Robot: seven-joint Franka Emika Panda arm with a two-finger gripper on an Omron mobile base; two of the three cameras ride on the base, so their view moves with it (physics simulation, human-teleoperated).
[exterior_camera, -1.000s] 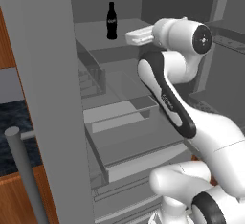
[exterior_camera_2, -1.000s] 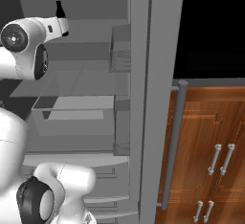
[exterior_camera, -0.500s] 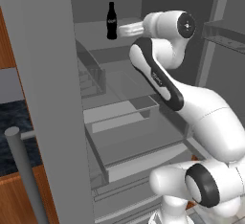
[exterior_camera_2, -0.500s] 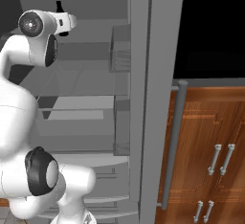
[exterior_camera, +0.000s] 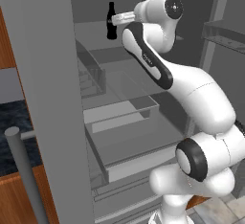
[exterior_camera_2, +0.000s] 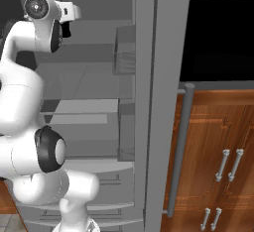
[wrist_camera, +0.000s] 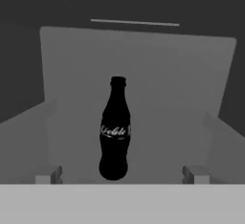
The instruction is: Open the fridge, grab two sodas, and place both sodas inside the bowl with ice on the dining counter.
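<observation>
black cola bottle [wrist_camera: 114, 131] upright on fridge shelf [wrist_camera: 162, 137], neck up, label facing pincer [exterior_camera: 120, 18], pincer's spread unclear

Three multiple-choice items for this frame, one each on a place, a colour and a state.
1. Where does the bottle stand?
A. on an upper fridge shelf
B. in the pulled-out drawer
C. on the floor

2. What colour is the bottle?
A. red
B. black
C. green

3. How is the bottle standing?
A. lying on its side
B. upside down
C. upright

Answers:
1 A: the left base view shows it on the top shelf of the open fridge, above the drawer.
2 B: it is black with a small pale label.
3 C: the hand view shows it with its cap up, the gripper beside it.
</observation>
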